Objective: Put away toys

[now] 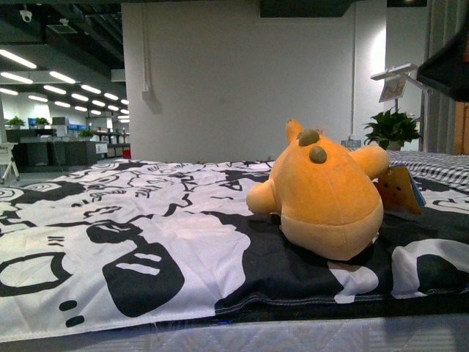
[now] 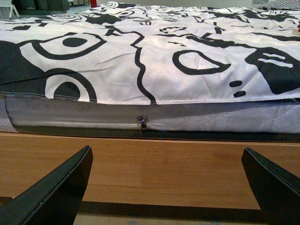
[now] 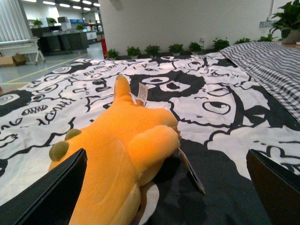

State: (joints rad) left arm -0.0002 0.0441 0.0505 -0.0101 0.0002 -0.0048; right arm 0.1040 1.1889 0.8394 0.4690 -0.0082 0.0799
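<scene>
Bedding (image 1: 146,220) w/ plush toy (image 1: 322,191) just ahead of spread rt hand (image 3: 165,154).

The bed (image 2: 140,164) before me has a wooden frame, a grey zippered mattress (image 2: 93,115) and a black-and-white cartoon-print cover (image 1: 110,235) spread over it. On the cover lies an orange plush toy (image 1: 326,194); a grey checked blanket (image 3: 272,65) covers the side to my right.

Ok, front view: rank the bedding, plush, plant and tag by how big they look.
1. Bedding
2. Plush
3. Plant and tag: they look alike, and the plant stands much farther back, so no ranking.
</scene>
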